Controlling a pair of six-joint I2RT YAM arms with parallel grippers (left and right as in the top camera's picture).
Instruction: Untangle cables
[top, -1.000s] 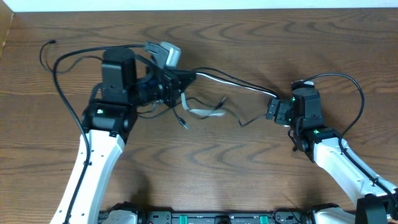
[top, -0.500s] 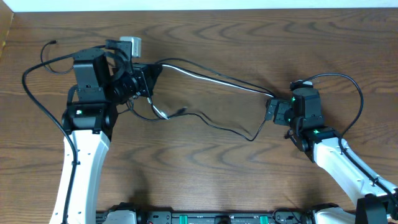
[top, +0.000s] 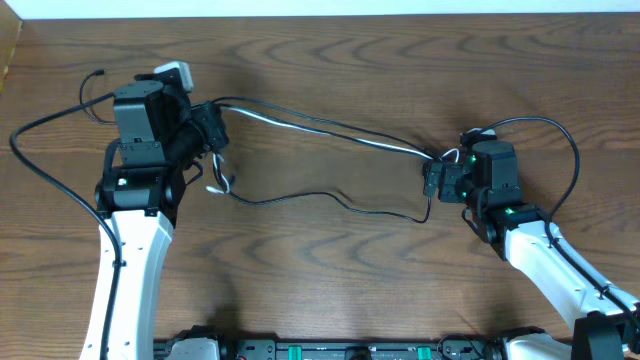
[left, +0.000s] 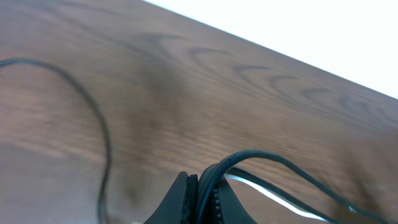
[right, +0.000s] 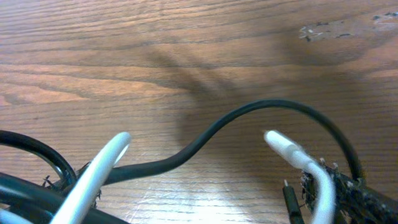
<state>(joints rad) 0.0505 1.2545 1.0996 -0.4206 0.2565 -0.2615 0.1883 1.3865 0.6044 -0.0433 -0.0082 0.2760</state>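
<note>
Left claw (top: 213, 130) shifted left, clamping cables (top: 340, 130), wrist view confirms; right claw (top: 432, 180) unclear.

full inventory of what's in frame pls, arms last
black cables: at least two, black, strung across mid-table between the two grippers, one sagging toward the near edge.
white cable: one, white, running beside the upper black cable.
table: one, brown wood grain.
arm cords: two, thicker black, one looping out beside each arm.
left gripper: shut on the cables.
right gripper: open, a black cable passing between its fingers.
</note>
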